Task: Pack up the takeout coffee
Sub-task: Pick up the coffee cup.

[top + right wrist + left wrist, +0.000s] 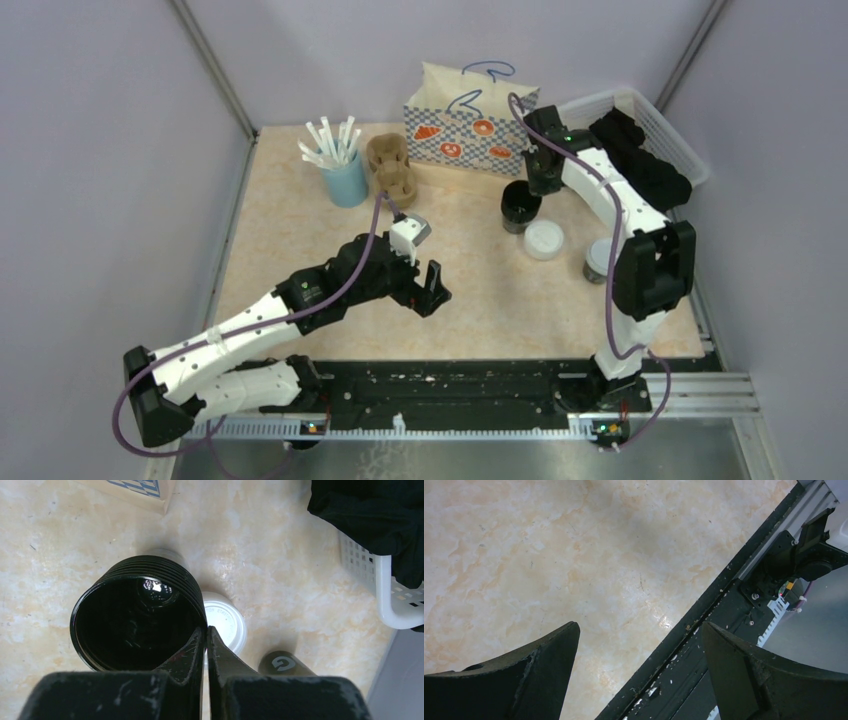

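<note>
A stack of nested lidless black cups stands right of centre, in front of the bag. My right gripper [541, 186] is shut on its rim; in the right wrist view the fingertips [206, 630] pinch the near-right wall of the stack [135, 612]. A loose white sip lid [543, 240] lies just beside it and also shows in the right wrist view [227, 622]. Another black cup [598, 260] with a lid stands further right, partly hidden by my right arm; it carries a white G mark [284, 664]. My left gripper [432, 285] is open and empty [640, 626].
A patterned paper bag [468, 125] stands at the back centre. The brown cup carrier [392, 165] and the light-blue cup of straws [345, 172] stand at the back left. A white basket [680, 150] with black cloth sits at the back right. The black rail [704, 645] runs along the table's near edge.
</note>
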Tool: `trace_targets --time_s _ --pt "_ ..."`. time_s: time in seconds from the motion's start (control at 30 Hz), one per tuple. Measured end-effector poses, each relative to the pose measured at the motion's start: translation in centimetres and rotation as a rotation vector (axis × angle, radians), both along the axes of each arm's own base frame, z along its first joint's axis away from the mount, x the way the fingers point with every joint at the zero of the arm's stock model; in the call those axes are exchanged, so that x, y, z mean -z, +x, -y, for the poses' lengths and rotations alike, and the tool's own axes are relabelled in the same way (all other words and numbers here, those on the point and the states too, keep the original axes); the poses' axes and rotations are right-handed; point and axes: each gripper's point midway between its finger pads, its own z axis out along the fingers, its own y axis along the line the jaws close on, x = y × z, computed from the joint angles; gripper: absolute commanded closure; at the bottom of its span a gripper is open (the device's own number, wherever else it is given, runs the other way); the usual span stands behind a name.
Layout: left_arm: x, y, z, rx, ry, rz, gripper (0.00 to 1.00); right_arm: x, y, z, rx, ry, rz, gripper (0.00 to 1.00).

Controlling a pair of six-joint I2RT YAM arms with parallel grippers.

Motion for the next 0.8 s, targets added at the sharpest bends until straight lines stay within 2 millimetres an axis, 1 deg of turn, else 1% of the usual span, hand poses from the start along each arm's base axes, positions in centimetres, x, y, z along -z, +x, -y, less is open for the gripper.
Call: trace_targets --time_s 0.2,0.37,0.53,0.7,0.8 --pt "0.0 0.0 0.0 0.000 0.000 0.000 0.02 -0.1 -0.2 0.0 -0.001 -0.018 -0.005 1.00" --pt "0.0 0.0 0.0 0.000 0.000 0.000 0.01 -1.0 0.3 -0.4 0.016 0.010 0.020 1.00" --pt "0.1 0.0 0.0 0.000 0.003 -0.001 0.02 -1.8 0.4 -0.5 0.046 0.074 0.034 1.00" --pt "0.1 0.0 0.0 0.000 0.004 -0.002 0.01 -3.3 0.4 0.2 0.079 0.150 0.066 1.00" --pt "0.3 0.1 0.1 0.000 0.008 -0.005 0.01 -3.9 -0.1 0.8 0.100 0.185 0.074 1.00"
